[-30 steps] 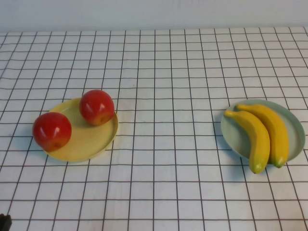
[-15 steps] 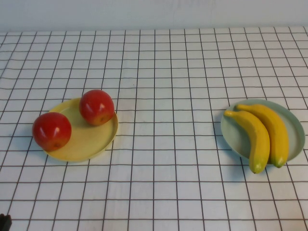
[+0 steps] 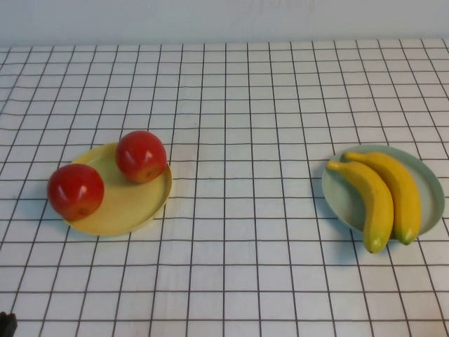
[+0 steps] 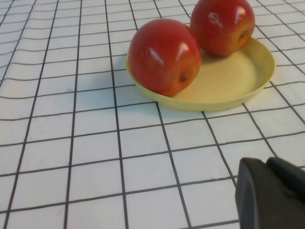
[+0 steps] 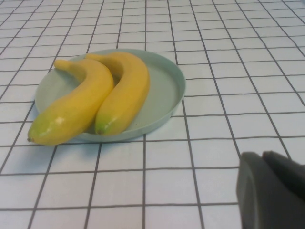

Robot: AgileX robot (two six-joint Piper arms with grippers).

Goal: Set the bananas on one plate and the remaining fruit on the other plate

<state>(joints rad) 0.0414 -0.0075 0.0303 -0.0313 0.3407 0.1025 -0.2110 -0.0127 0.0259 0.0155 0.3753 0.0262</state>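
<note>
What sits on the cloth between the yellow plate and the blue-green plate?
Nothing: in the high view only bare checked cloth separates the yellow plate from the blue-green plate. Both pincers are shut and away from that stretch.

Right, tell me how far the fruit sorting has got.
Done, by the look of it: both bananas lie on the blue-green plate, their tips overhanging its near rim, and both apples sit on the yellow plate. Nothing is in hand: the left gripper and right gripper are shut, empty and pulled back near their plates. No fruit is left on the cloth.
</note>
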